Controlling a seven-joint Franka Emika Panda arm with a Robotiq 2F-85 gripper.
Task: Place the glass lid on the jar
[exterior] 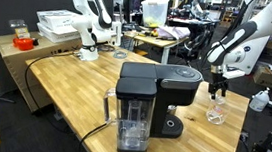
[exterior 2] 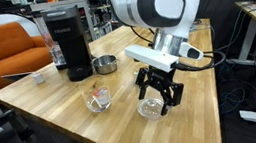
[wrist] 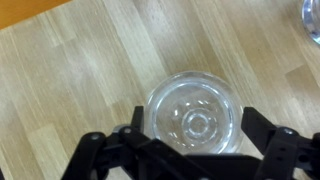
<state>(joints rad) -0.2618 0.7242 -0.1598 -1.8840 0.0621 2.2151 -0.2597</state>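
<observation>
Glass lid (wrist: 195, 122) flat on the wooden surface (wrist: 70, 80), centred under the end effector (exterior 2: 159, 99), fingers spread either side, seemingly lined up for grasping; jar (exterior 2: 97, 101) near, not yet covered.

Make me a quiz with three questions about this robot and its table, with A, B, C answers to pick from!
1. Where is the tool?
A. right over the glass lid
B. over the orange sofa
C. inside the metal bowl

2. What colour is the coffee machine?
A. white
B. black
C. green

3. Is the glass lid on the jar?
A. yes, the jar is closed
B. it is inside the coffee machine
C. no, it lies on the table, apart from the jar

Answers:
1 A, the wrist view shows the open fingers on either side of the lid.
2 B, its body is black in both exterior views.
3 C, the jar stands uncovered beside it.
</observation>
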